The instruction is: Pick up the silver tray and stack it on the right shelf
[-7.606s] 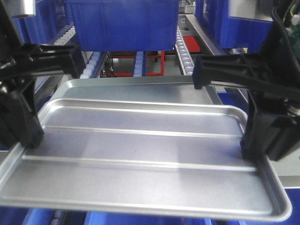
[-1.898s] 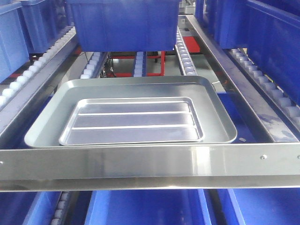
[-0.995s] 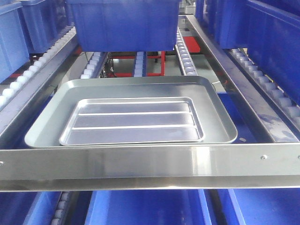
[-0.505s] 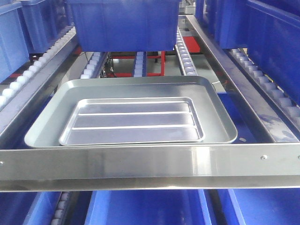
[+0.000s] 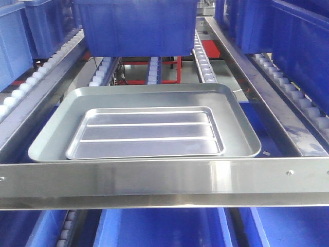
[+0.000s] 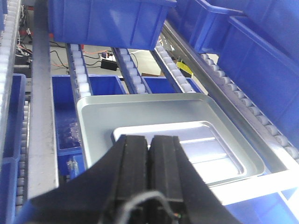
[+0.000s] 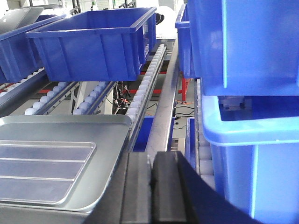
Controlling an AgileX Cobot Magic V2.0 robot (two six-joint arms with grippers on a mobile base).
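Note:
The silver tray (image 5: 145, 133), shiny with two long raised ribs, lies flat inside a larger plain silver tray (image 5: 236, 103) on the shelf straight ahead, just behind its broad steel front bar. No gripper appears in the front view. In the left wrist view my left gripper (image 6: 149, 138) is shut on nothing, pulled back over the near side of the silver tray (image 6: 208, 147). In the right wrist view my right gripper (image 7: 151, 157) is shut and empty, off the right edge of the larger tray (image 7: 70, 126), with the silver tray (image 7: 42, 168) to its left.
Blue bins (image 5: 136, 25) stand on the roller lanes (image 5: 203, 62) behind the trays and along both sides. A big blue bin (image 7: 252, 154) sits close on the right of my right gripper. More blue bins (image 5: 159, 226) show on the level below.
Earlier both grippers held the silver tray above the larger one. It now rests inside the larger tray, and both grippers have let go and left the front view.

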